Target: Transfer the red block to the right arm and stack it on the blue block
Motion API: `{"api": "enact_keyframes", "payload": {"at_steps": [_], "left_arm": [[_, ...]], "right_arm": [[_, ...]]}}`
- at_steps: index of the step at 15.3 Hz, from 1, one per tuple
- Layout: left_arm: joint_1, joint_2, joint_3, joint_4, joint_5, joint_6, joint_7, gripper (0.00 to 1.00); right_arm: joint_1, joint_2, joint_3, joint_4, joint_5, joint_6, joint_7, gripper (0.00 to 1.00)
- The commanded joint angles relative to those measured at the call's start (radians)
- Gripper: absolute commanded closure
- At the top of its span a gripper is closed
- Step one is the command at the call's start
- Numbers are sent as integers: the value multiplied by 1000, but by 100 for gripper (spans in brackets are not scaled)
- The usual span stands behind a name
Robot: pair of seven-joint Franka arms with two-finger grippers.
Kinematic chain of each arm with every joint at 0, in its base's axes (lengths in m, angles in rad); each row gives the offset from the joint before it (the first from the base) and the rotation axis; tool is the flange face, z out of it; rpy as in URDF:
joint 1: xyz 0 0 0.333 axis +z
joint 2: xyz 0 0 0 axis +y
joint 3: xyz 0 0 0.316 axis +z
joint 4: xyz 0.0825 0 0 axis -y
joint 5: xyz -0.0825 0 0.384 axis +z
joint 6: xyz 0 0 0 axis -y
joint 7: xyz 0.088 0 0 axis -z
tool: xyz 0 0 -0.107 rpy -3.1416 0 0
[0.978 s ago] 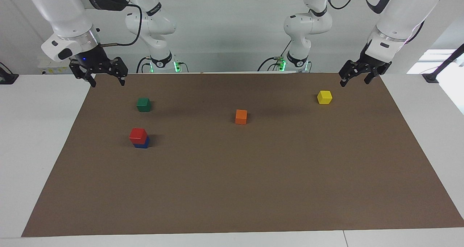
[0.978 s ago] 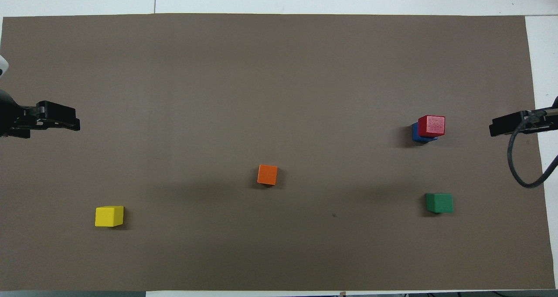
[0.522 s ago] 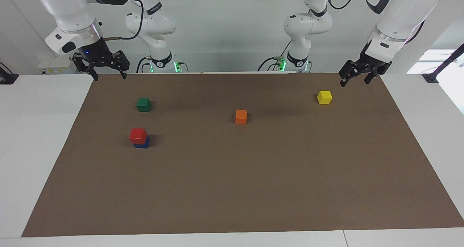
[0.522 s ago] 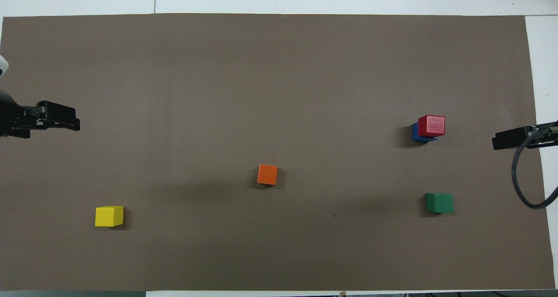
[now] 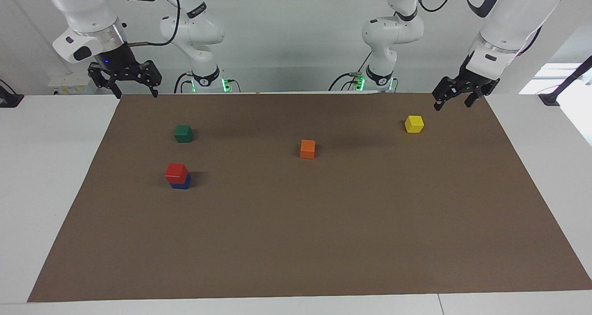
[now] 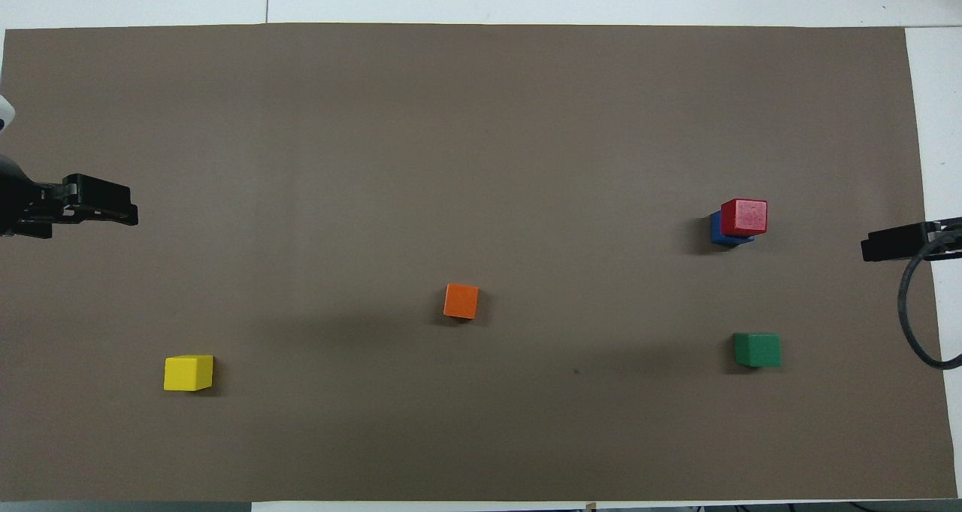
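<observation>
Right gripper (image 5: 134, 92) was up in the air over the middle of the mat's edge at the right arm's end, fingers spread wide apart with nothing between them, little blue light glowing on the wrist of the right arm (image 5: 85, 16). In the overhead view only its black tip (image 6: 894, 243) poked in at the edge.

So the red block (image 5: 176, 171) was sitting right on top of the blue block (image 5: 181, 184), touching it, twisted and shifted a little off square so a sliver of blue (image 6: 716, 228) peeked out from under the red (image 6: 744, 216). I'll use that stack as the landmark.

Green block (image 5: 183, 133) sat near the stack, nearer to the robots than it was. Orange block (image 5: 307, 148) was well apart from the stack toward the left arm's end, also a bit nearer to the robots. Yellow block (image 5: 414, 123) was the one most distant from the stack, way down at the left arm's end.

Left gripper (image 5: 454, 97) hung over the middle of the mat's edge at that same end, well apart from the stack, fingers parted and empty, that arm just waiting. Everything rested on the brown mat (image 5: 323, 241), with white table (image 5: 41, 167) showing around it.
</observation>
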Motion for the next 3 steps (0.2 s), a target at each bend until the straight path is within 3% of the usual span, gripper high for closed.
{"api": "enact_keyframes", "payload": {"at_steps": [1, 3], "left_arm": [[-3, -18, 3, -22, 12, 4, 6, 0], [-3, -18, 3, -20, 14, 4, 6, 0]], "right_arm": [[-20, -16, 7, -23, 8, 16, -32, 0], [-20, -16, 7, -22, 8, 15, -32, 0]]}}
